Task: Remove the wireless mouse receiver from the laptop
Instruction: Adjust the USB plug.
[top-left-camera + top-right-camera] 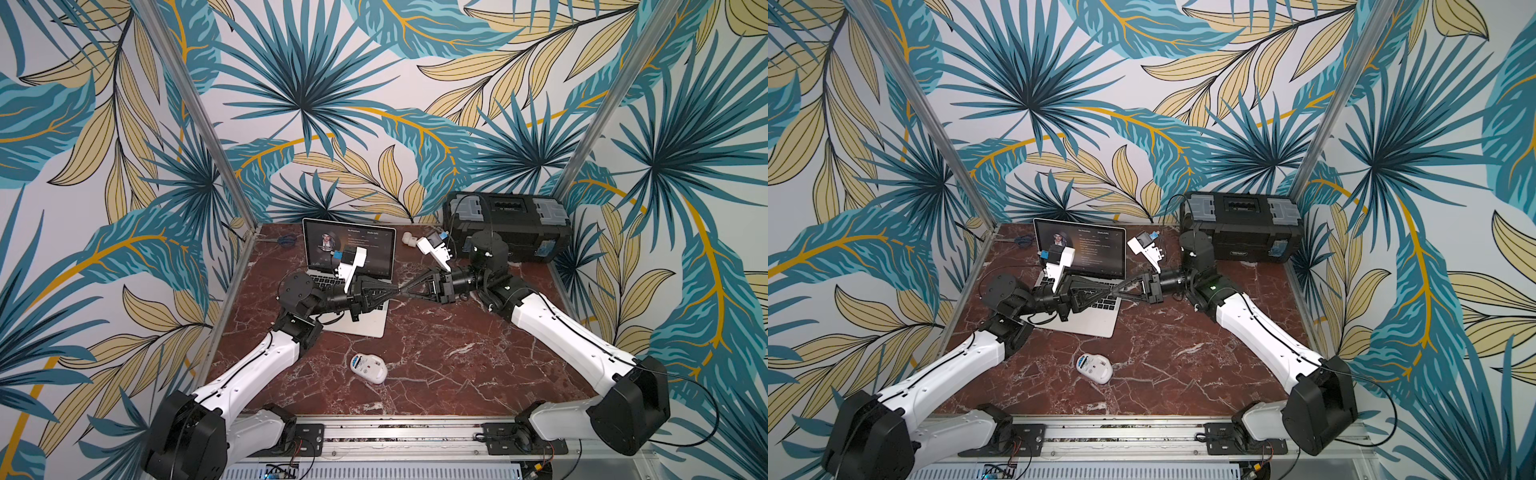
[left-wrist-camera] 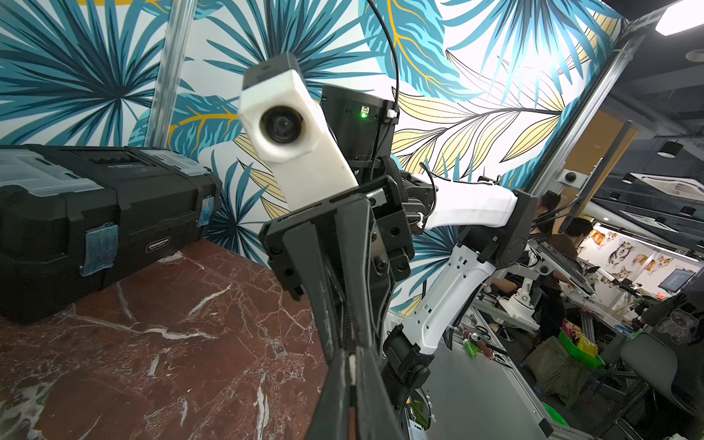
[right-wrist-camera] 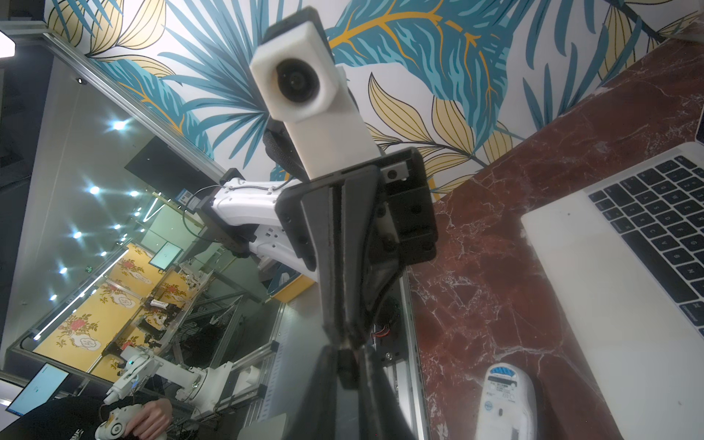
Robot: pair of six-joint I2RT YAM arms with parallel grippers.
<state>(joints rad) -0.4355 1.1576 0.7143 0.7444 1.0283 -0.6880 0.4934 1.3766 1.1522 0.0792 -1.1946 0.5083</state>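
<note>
The open silver-grey laptop (image 1: 361, 324) (image 1: 1096, 324) sits at the back left of the marble table, its screen lit. My two grippers meet tip to tip just off its right edge, above the table. The wireless mouse receiver is a tiny piece pinched at that meeting point. It shows as a pale sliver (image 2: 352, 366) between the left gripper's (image 2: 352, 362) fingers and as a small black block (image 3: 345, 368) between the right gripper's (image 3: 344, 362) fingers. Only the left gripper is shut on it. It is clear of the laptop (image 3: 609, 266).
A white wireless mouse (image 1: 368, 368) (image 3: 504, 404) lies belly up in front of the laptop. A black toolbox (image 1: 507, 232) (image 2: 95, 213) stands at the back right. Blue scissors (image 1: 284, 240) lie behind the laptop on the left. A small white fitting (image 1: 409, 239) lies beside the screen.
</note>
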